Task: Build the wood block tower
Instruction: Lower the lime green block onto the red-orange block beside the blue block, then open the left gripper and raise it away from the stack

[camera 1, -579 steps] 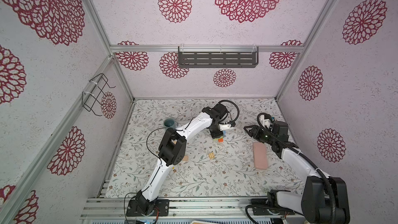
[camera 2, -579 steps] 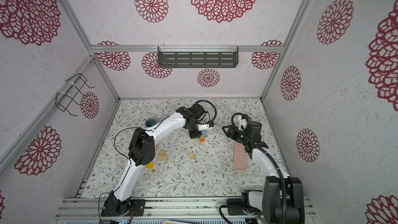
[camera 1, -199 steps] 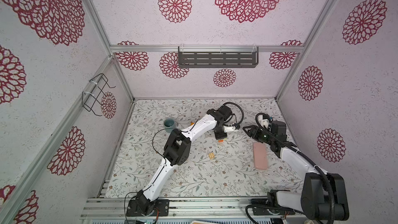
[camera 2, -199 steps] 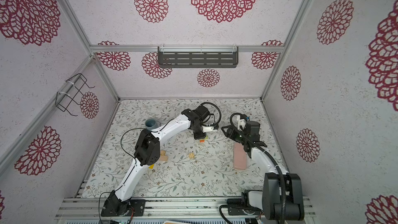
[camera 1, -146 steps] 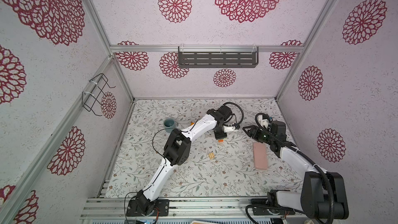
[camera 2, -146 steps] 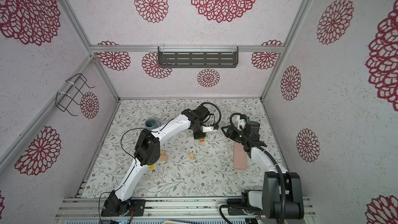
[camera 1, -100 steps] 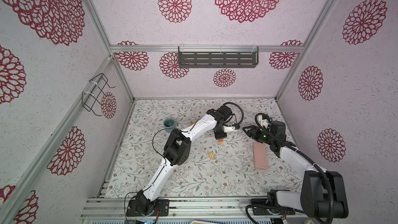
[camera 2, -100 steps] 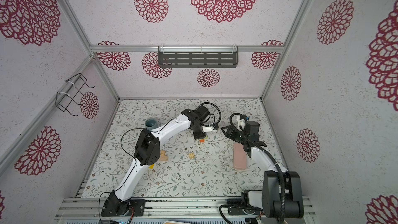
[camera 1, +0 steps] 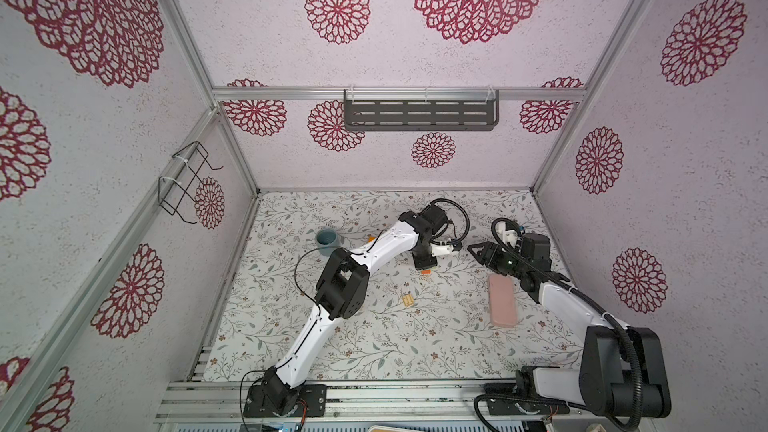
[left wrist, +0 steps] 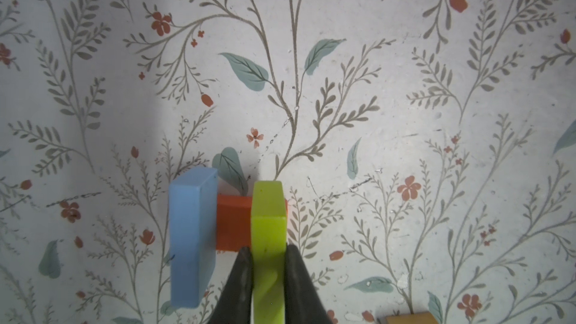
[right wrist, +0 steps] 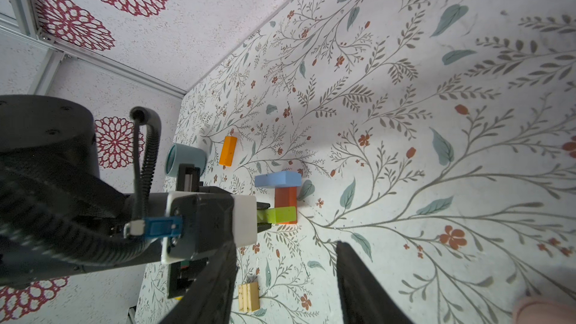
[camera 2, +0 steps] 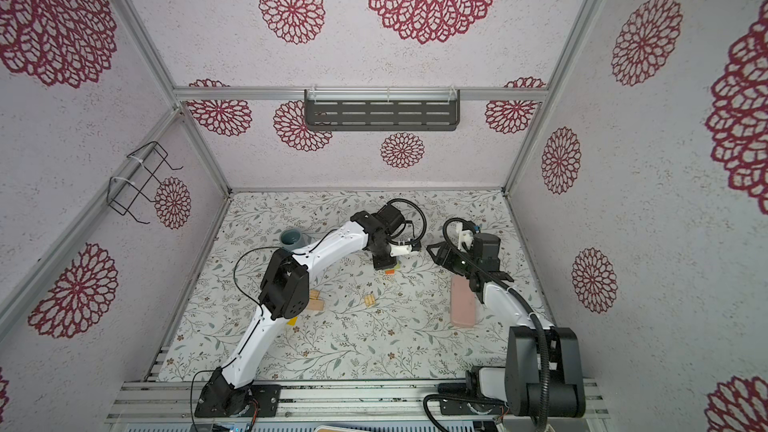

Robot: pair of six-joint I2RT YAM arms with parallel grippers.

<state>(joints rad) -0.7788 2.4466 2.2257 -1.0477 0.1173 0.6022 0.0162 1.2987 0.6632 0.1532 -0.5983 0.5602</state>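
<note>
1. We see the floral table point(camera 1: 374, 347) filling the lower middle of both top views.
2. At its centre the left gripper point(left wrist: 268, 254) points down, its narrow jaws pinching the lime-green block point(left wrist: 268, 213).
3. Just right of it the right gripper point(right wrist: 285, 244) hangs with its jaws apart and nothing between them.
4. A pink slab point(camera 1: 502, 301) lies below the right gripper.
5. A grey-blue mug point(camera 1: 328, 238) stands left of centre.
6. The lime-green block crosses one end of the red block point(left wrist: 232, 225). The light blue block point(left wrist: 193, 238) crosses the other end, parallel to it.
7. An orange block point(right wrist: 228, 151) lies near the mug.
8. A grooved plain-wood block point(camera 1: 407, 300) lies apart, below centre.
</note>
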